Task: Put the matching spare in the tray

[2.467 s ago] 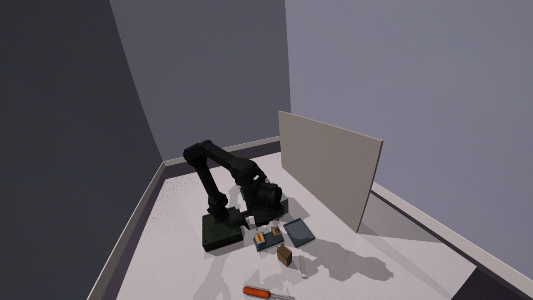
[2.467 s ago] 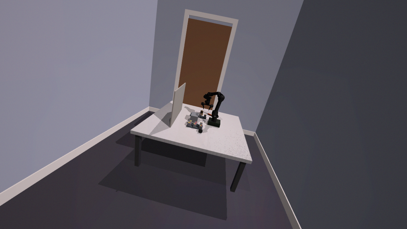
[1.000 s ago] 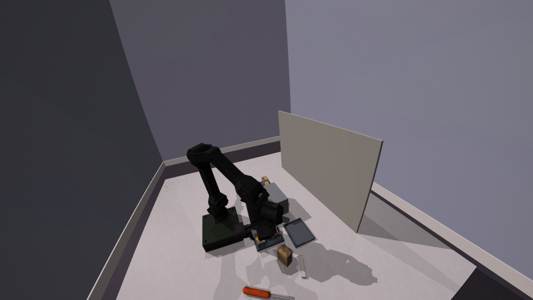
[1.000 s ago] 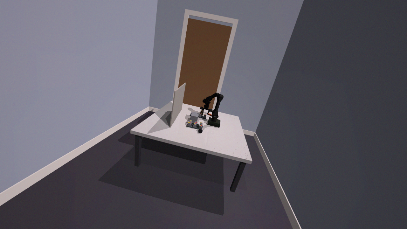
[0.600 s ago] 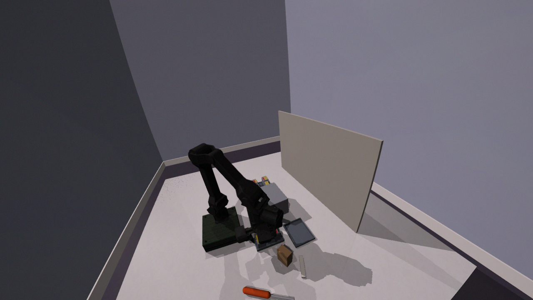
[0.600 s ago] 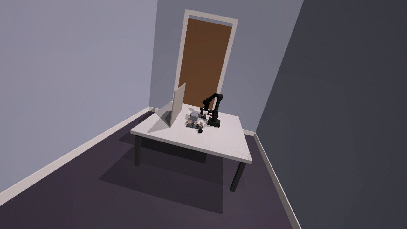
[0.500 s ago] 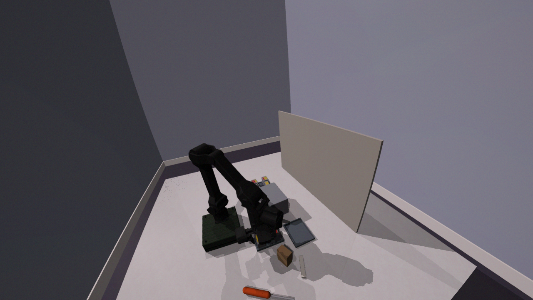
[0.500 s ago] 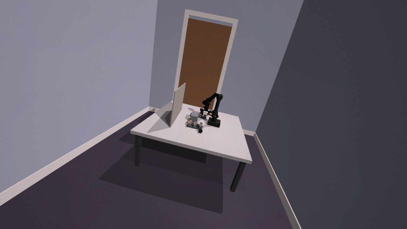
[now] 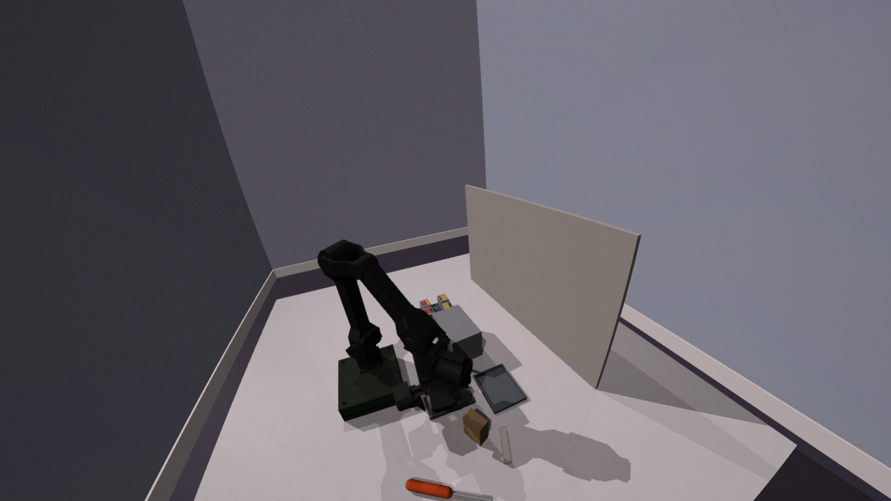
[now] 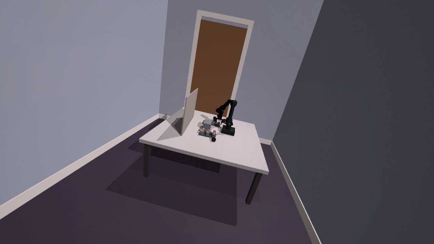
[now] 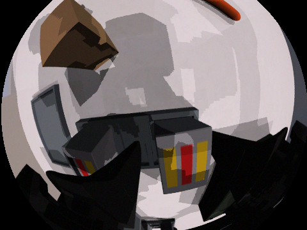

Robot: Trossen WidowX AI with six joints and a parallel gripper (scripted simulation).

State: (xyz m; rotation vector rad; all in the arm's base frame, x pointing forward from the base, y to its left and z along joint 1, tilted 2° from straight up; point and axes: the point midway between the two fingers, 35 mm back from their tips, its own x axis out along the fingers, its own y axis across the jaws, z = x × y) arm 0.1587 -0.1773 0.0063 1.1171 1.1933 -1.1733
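Note:
My gripper [image 9: 443,401] [image 10: 219,121] [image 11: 173,140] is open, low over a dark two-unit rack [image 11: 137,117]. A grey spare with yellow, red and yellow stripes [image 11: 187,163] stands at the rack's right end in the wrist view, between the fingers, with gaps beside it. Another grey spare [image 11: 84,144], with red and yellow stripes, stands at the left end, partly hidden by the left finger. The shallow blue-grey tray [image 9: 500,388] [image 11: 51,124] beside the rack holds nothing. Beyond a grey box, several striped units [image 9: 443,298] [image 10: 208,131] stand in a row; I cannot read their codes.
The grey box [image 9: 457,323] [image 10: 207,123] stands behind the tray. A brown block [image 9: 475,426] [image 11: 64,38] and a pale strip [image 9: 505,444] lie in front of it. An orange-handled screwdriver [image 9: 429,488] [image 11: 227,9] lies nearer the front. A tall beige panel [image 9: 548,280] [image 10: 188,112] stands at one side.

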